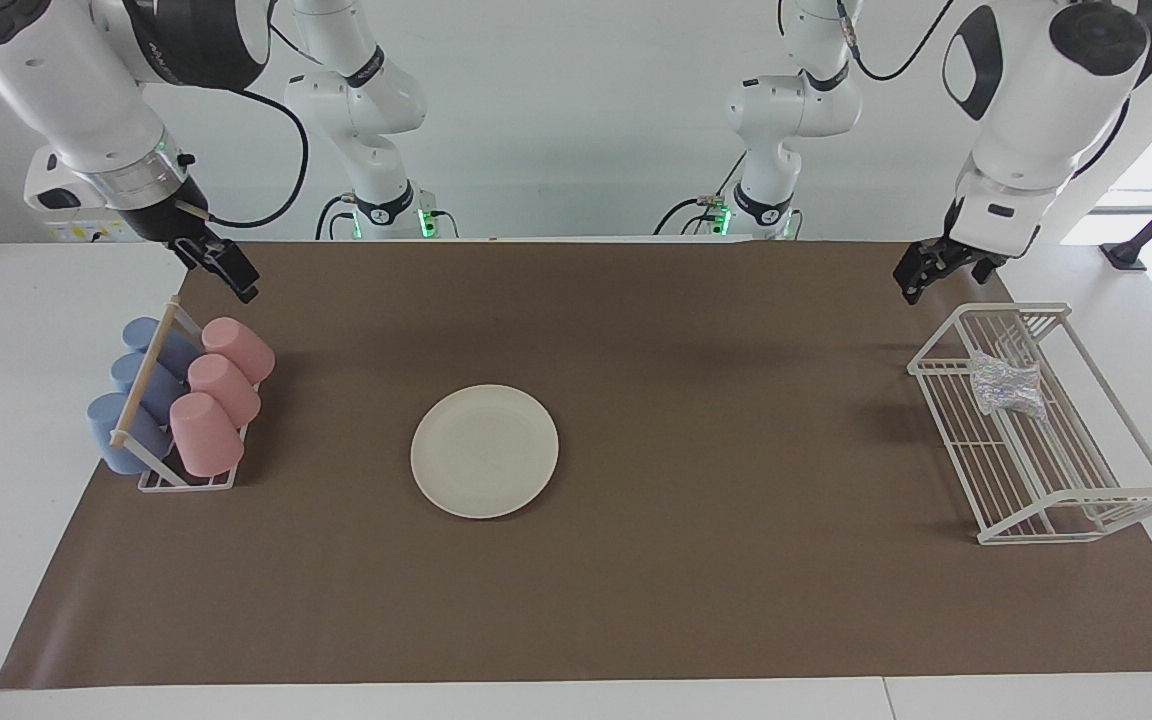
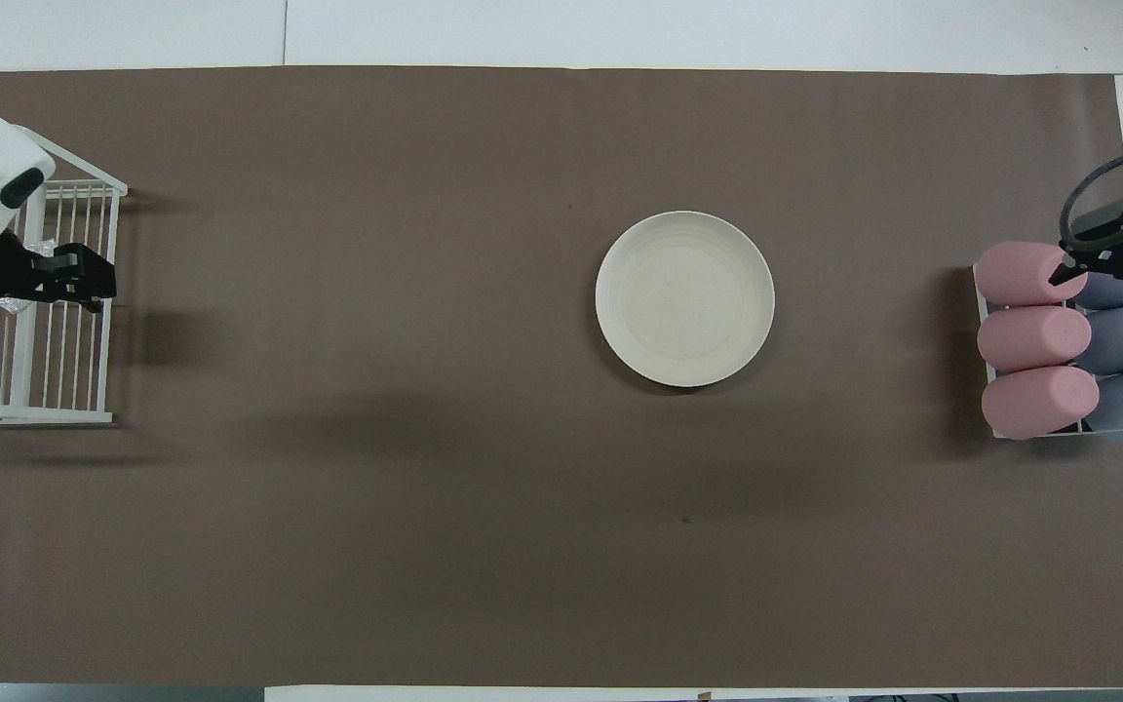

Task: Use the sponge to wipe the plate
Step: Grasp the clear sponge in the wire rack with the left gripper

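On the wire rack (image 1: 1046, 440) at the left arm's end of the table you have the sponge (image 1: 1008, 388): small, silvery, crinkled, long axis along the rack's wires. Left gripper (image 1: 936, 268) hangs over the rack's robot-side edge, plainly the nearer arm; its jaws are open. Plate (image 1: 484, 451): round, cream, smooth, mid-table. Right gripper (image 1: 226, 268) waits over the cup rack (image 1: 186, 480), likewise open.
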Robot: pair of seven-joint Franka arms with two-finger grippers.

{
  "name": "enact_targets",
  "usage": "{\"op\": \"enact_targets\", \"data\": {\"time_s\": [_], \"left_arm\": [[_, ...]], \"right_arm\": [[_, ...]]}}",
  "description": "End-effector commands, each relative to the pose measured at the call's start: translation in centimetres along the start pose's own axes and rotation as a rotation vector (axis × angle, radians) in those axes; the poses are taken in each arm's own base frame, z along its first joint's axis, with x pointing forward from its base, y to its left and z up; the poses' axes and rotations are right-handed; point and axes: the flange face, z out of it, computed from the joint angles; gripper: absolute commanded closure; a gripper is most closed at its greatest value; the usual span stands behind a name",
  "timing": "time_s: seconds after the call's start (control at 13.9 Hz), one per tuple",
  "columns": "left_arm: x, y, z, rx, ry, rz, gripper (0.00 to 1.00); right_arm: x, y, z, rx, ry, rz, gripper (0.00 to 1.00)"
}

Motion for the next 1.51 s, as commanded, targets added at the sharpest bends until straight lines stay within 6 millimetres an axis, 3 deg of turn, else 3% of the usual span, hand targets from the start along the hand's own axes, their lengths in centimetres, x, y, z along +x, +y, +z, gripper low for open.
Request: {"op": "enact_targets", "data": {"time_s": [0.0,0.29,0.5,0.79,0.93,1.08,1.22,1.29,1.44], "left_arm": [[2.5,1.7,3.4,0.170,0.007,0.016,0.00],[5.0,4.8,9.2,0.405,-0.012,0.000,0.00],[5.7,4.5,10.2,0.447,-0.014,0.003,0.00],[6.1,4.3,10.2,0.482,0.006,0.013,0.01],[6.0,4.4,10.3,0.482,0.005,0.015,0.19],[6.0,4.4,10.4,0.483,0.003,0.016,0.57],[5.9,4.4,10.5,0.484,0.000,0.017,0.95],[6.0,4.2,10.4,0.482,0.001,0.013,1.00],[6.0,4.3,10.1,0.475,0.008,0.016,1.00]], "right_arm": [[-1.8,-0.3,0.1,0.006,-0.018,0.150,0.00],[-1.8,0.1,0.3,-0.003,-0.025,0.205,0.00],[-2.5,0.3,0.7,-0.017,-0.031,0.359,0.00],[-5.0,-1.6,0.9,-0.022,-0.023,0.427,0.00],[-6.0,-2.5,0.5,-0.010,-0.013,0.449,0.00],[-7.9,-4.2,-0.1,0.023,0.003,0.473,0.00],[-11.7,-6.4,-1.0,0.029,0.033,0.482,0.00],[-13.2,-7.3,-1.1,0.041,0.036,0.491,0.00],[-14.5,-8.2,-2.2,0.080,-0.008,0.587,0.00]]}}
